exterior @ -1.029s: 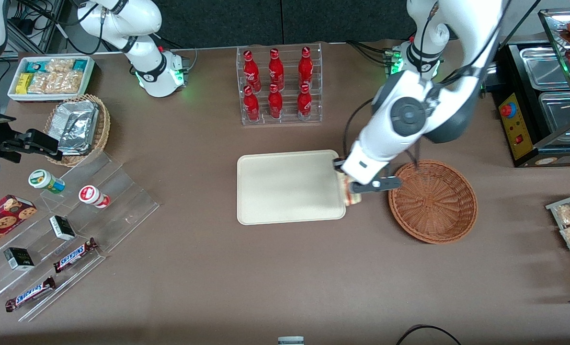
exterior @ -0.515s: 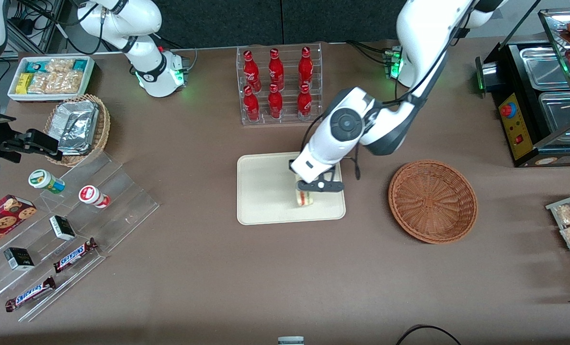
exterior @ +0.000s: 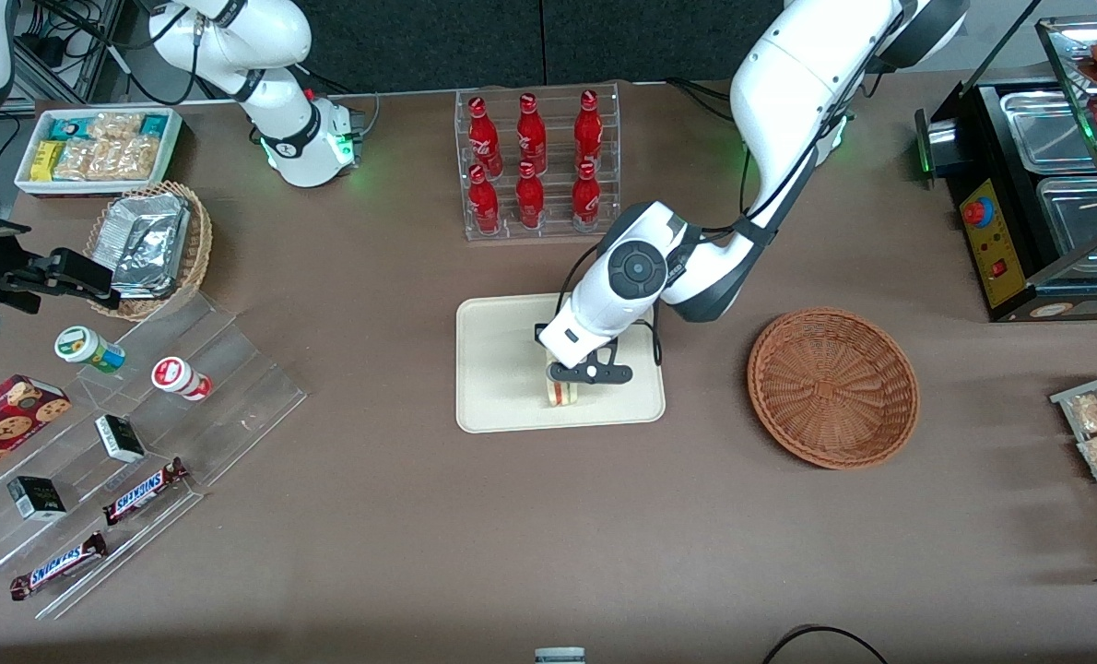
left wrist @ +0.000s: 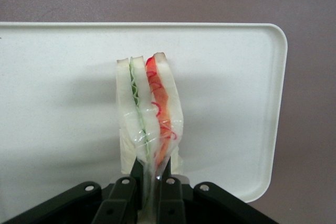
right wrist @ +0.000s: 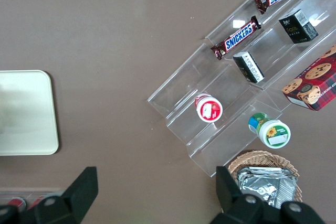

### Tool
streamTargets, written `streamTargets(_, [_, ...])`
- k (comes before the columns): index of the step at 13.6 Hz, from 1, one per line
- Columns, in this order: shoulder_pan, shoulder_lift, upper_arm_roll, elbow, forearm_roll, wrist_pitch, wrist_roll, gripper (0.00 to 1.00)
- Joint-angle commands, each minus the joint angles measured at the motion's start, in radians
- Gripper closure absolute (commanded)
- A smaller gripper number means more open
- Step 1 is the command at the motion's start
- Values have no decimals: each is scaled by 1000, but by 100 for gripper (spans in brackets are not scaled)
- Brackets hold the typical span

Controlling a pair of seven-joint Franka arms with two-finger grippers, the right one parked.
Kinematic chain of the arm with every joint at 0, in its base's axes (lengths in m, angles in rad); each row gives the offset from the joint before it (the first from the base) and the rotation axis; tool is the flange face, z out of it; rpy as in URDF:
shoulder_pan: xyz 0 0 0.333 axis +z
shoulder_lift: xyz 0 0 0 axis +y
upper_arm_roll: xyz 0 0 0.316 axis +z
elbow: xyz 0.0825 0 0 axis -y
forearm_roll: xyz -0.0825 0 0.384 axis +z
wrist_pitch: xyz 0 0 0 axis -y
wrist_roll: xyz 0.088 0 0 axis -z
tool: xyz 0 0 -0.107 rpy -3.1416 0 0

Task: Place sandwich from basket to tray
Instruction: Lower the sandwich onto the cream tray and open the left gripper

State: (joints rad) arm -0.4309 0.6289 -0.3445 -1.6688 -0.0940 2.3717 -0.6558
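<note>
My left gripper (exterior: 574, 376) (left wrist: 151, 174) hangs over the cream-beige tray (exterior: 502, 364) (left wrist: 58, 77), shut on the sandwich (exterior: 560, 393) (left wrist: 149, 111). The sandwich is a wrapped wedge of white bread with green and red filling along its cut edge, held upright and pinched by its plastic wrap. It sits over the part of the tray nearer the front camera, low above the surface; I cannot tell whether it touches. The round reddish-brown basket (exterior: 832, 386) stands beside the tray toward the working arm's end, with nothing in it.
A clear rack of red bottles (exterior: 535, 164) stands farther from the front camera than the tray. Toward the parked arm's end are a tan basket of foil packets (exterior: 150, 247), a white snack bin (exterior: 97, 148) and a clear stepped stand (exterior: 143, 443). A black warmer (exterior: 1037, 194) is at the working arm's end.
My gripper has carried the sandwich from the tray's edge beside the basket to over the tray's middle, moving toward the parked arm's end and lowering.
</note>
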Motion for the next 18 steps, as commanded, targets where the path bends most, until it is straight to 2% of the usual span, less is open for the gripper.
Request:
streamTargets(1, [-20, 26, 12, 18, -3, 41, -16, 100])
streamTargets(3, [-19, 37, 12, 17, -6, 43, -18, 100])
streamTargets(4, [-20, 43, 12, 20, -6, 44, -18, 96])
streamTargets(6, [-22, 48, 12, 15, -4, 43, -18, 94])
streamTargets(7, [-22, 48, 12, 14, -6, 41, -16, 80])
streamTargets(8, [-22, 48, 12, 15, -6, 37, -18, 50])
streamTargets(9, [-22, 48, 12, 15, -6, 35, -16, 25])
streamTargets(11, [-20, 46, 12, 15, -4, 34, -15, 6])
streamTargets(12, [-20, 45, 12, 15, -4, 26, -16, 1])
streamTargets(18, [-6, 8, 12, 27, -6, -43, -18, 1])
